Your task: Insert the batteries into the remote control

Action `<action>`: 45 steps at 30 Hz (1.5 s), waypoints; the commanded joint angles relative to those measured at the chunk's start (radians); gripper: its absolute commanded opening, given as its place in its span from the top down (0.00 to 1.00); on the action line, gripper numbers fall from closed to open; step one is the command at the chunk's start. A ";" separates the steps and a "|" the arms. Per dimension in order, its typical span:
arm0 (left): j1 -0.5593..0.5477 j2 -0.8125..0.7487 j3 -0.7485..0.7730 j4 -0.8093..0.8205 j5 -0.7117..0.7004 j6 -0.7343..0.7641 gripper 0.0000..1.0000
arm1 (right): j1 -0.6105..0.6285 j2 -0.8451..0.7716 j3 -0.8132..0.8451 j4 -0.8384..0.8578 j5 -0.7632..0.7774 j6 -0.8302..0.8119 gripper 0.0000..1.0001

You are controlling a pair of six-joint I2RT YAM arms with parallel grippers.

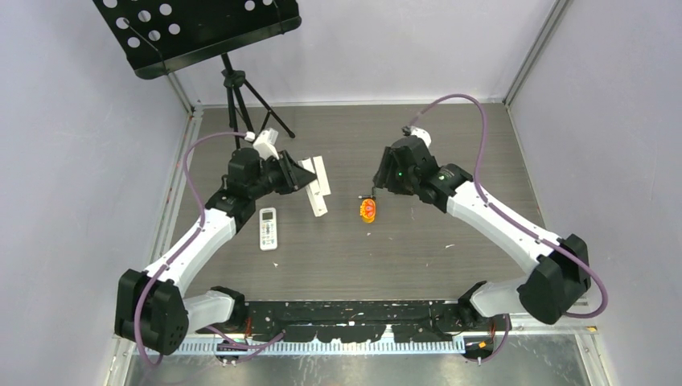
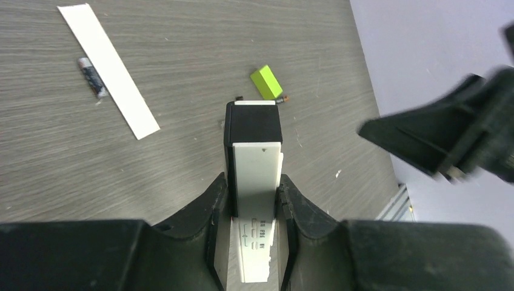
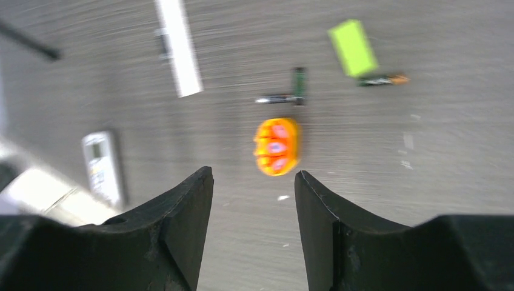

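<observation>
My left gripper is shut on a long white remote with a black far end, holding it by its sides above the table. One battery lies beside a white strip, and another lies by the lime-green block. My right gripper is open and empty above the orange-yellow toy. Two crossed batteries lie just beyond the toy, and a third lies next to the green block. In the top view the grippers sit left and right.
A small white remote lies face up on the table by the left arm, and also shows in the right wrist view. The orange-yellow toy sits mid-table. A black music stand is at the back left.
</observation>
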 commanded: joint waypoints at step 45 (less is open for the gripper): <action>0.002 0.045 -0.121 0.640 0.525 0.049 1.00 | -0.309 0.573 0.110 -0.128 0.088 0.635 0.64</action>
